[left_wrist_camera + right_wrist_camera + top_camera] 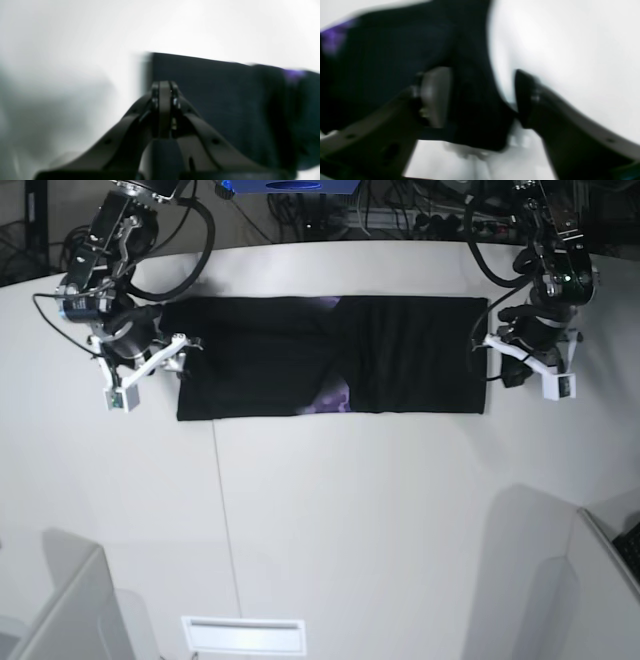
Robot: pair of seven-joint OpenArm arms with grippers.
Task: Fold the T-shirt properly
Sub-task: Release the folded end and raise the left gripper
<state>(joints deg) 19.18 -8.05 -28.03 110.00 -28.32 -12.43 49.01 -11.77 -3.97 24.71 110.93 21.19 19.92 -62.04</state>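
The T-shirt [330,370] lies flat on the white table [330,520] as a long black band, folded lengthwise, with a patch of purple print showing near its middle at the lower edge and a fainter one at the top edge.

The left tool [497,360] sits just off the band's end on the base view's right. Its wrist view shows the jaws pressed together with nothing between them (the picture is blurred, but the two fingers [165,100] meet in one dark ridge), and the shirt's straight edge lies just beyond the tips.

The right tool [180,352] is at the other end of the band. Its jaws stand wide apart, and the right wrist view shows dark cloth [475,100] lying between them, not pinched; the far finger [527,97] is over bare table.
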